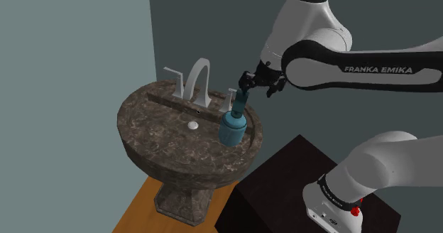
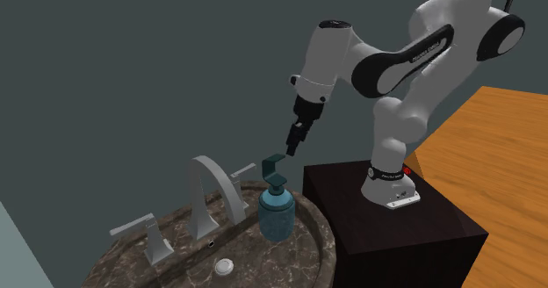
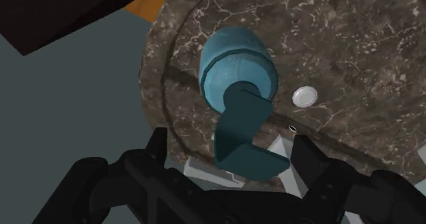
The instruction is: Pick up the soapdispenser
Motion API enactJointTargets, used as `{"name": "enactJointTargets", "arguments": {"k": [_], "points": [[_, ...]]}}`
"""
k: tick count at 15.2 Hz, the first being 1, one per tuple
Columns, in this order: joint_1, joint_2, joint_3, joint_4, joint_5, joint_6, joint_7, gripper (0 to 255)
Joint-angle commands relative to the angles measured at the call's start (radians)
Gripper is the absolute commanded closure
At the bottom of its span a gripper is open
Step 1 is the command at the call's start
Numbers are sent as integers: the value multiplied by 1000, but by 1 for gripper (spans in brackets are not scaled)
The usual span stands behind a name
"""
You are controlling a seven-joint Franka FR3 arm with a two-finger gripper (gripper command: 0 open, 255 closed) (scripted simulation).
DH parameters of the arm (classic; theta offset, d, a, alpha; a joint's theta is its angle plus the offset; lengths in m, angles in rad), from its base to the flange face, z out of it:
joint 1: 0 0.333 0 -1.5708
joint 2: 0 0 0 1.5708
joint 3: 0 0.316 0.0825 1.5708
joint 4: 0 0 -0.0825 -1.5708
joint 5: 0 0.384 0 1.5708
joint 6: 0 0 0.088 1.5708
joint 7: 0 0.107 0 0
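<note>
Hovering just above the teal soap dispenser (image 1: 233, 126), the black gripper (image 1: 245, 91) had nothing in its grasp. By my judgement the pick-up was at the approach stage: the hand stood over the target, while the last descent, the grasp and the lift were all left to do. The dispenser stood upright inside the rim of the dark, veined sink (image 1: 142, 136), on the side nearest the robot's dark stand (image 2: 386, 234). In the shoulder view it was to the right of the white drain plug (image 1: 192, 126) and in front of the curved faucet (image 1: 199, 79). Nothing about the bottle suggested it had been raised or tipped, since its base sat flat on the basin surface. In the wrist view the two fingers (image 3: 158, 147) stood well apart, fairly wide open. The dispenser's bent pump head (image 3: 242, 130) lay between them and the round body was below it. Neither finger appeared to touch the pump or the bottle. The second exterior view agreed: a small gap showed between the fingertips and the top of the pump spout, so the gripper was near the dispenser, directly over it, but apart from it. The opening looked ample for the narrow pump neck; whether it would span the wider body I could not tell.
</note>
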Motion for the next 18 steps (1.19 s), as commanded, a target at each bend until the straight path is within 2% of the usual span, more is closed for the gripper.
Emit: {"name": "enactJointTargets", "arguments": {"k": [1, 6, 15, 16, 18], "points": [[-58, 62, 90, 12, -16, 51, 154, 0], [-251, 245, 320, 68, -127, 150, 517, 0], [-306, 322, 390, 22, -189, 259, 590, 0], [-309, 326, 393, 25, -192, 259, 594, 255], [-309, 326, 393, 27, -193, 257, 594, 255]]}}
